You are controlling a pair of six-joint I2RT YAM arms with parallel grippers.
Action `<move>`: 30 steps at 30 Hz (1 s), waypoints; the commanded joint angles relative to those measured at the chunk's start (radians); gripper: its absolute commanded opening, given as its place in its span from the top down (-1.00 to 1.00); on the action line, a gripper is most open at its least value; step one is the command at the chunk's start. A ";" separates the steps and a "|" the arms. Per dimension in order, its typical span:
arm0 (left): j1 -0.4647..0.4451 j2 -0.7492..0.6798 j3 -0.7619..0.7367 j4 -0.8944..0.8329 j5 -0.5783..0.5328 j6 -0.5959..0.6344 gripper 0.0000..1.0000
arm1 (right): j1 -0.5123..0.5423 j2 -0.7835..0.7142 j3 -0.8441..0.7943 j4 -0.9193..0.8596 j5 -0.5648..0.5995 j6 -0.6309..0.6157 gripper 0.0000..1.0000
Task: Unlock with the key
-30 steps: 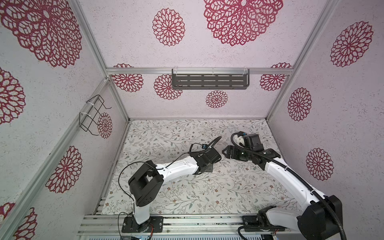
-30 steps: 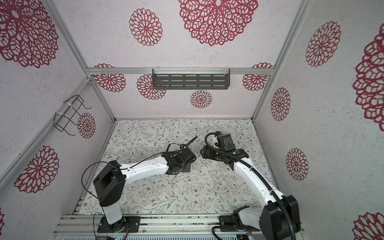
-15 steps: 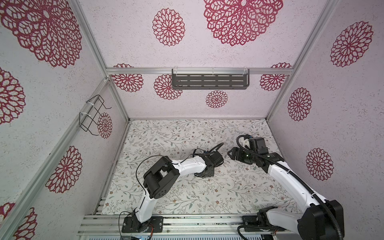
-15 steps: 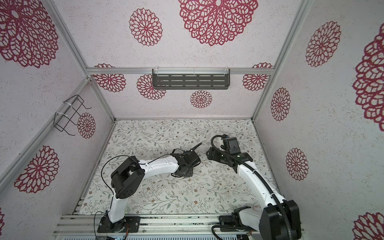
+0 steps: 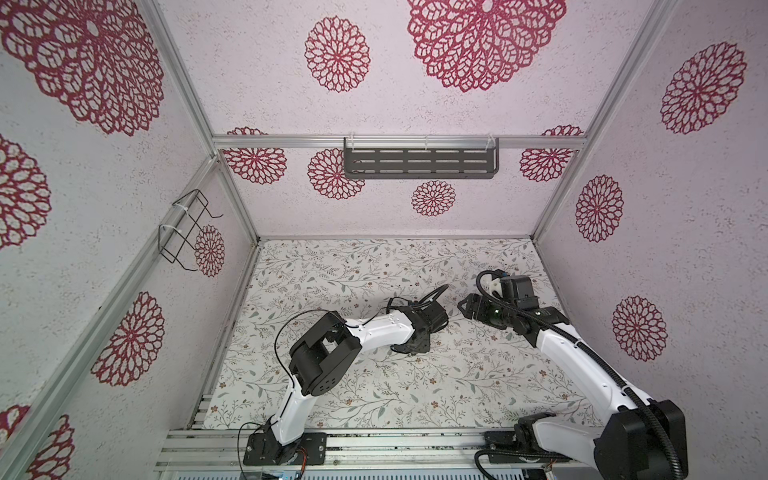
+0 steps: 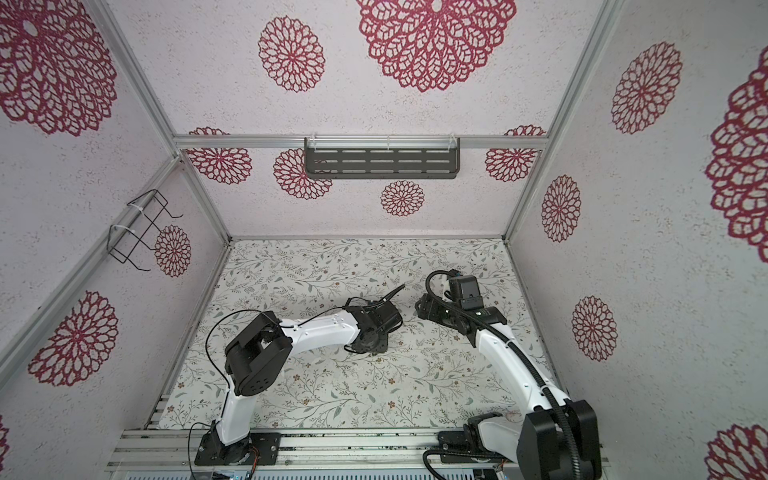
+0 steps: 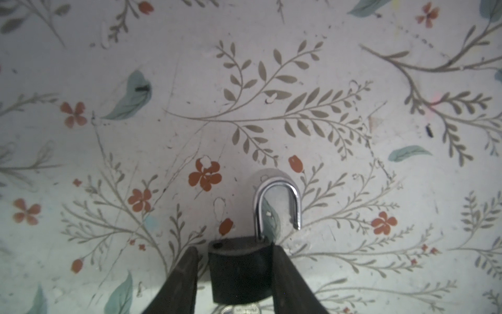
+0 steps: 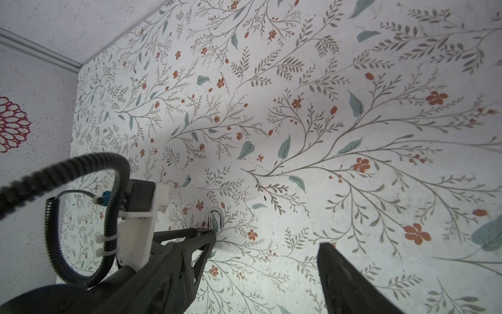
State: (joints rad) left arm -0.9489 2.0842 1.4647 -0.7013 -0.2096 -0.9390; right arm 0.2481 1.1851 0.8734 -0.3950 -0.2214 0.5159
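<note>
Black padlock (image 7: 239, 271), silver shackle (image 7: 258, 212) sprung: unlocking apparently done, hence left fingers (image 7: 288, 277) parted around it; right fingers (image 8: 342, 274) spread, empty.

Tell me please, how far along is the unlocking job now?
Done: the padlock is unlocked; one end of its shackle is free.
In hand: the left gripper straddles the padlock loosely, with a gap on one side. The right gripper is open and empty.
Left: apparently only pulling both arms away.
</note>
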 commanded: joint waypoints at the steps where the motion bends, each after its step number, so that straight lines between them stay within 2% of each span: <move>1: 0.027 -0.076 -0.007 -0.005 -0.012 -0.007 -0.07 | -0.019 -0.047 0.009 0.030 0.049 -0.002 -0.65; 5: 0.050 -0.244 -0.062 0.047 -0.085 0.021 -0.45 | -0.052 -0.070 0.006 0.066 0.128 0.006 -0.71; 10: 0.136 -0.494 -0.178 0.104 -0.244 0.053 -0.88 | -0.115 -0.077 -0.059 0.177 0.369 0.030 -0.86; 11: 0.172 -0.551 -0.207 0.100 -0.281 0.060 -0.97 | -0.129 -0.073 -0.076 0.203 0.425 0.028 -0.88; 13: 0.254 -0.652 -0.266 0.091 -0.357 0.091 -1.00 | -0.141 -0.065 -0.123 0.276 0.534 -0.003 -0.93; 17: 0.513 -0.808 -0.410 0.081 -0.509 0.163 -1.00 | -0.153 -0.009 -0.236 0.484 0.738 -0.108 -0.97; 20: 0.689 -0.892 -0.580 0.232 -0.599 0.292 -1.00 | -0.165 0.070 -0.303 0.643 0.807 -0.183 -0.97; 22: 0.764 -0.940 -0.711 0.427 -0.579 0.426 -1.00 | -0.167 0.131 -0.346 0.771 0.822 -0.243 -0.97; 24: 0.819 -0.973 -0.864 0.700 -0.553 0.543 -1.00 | -0.175 0.180 -0.367 0.869 0.808 -0.281 -0.97; 27: 0.895 -0.970 -0.991 0.977 -0.439 0.638 -1.00 | -0.193 0.222 -0.446 1.101 0.689 -0.354 -0.97; 30: 0.927 -0.878 -1.056 1.222 -0.390 0.734 -1.00 | -0.211 0.234 -0.498 1.238 0.583 -0.417 -0.97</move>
State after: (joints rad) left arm -0.0467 1.1584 0.4324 0.1154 -0.6712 -0.3786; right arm 0.0528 1.4250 0.3985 0.5720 0.4465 0.2047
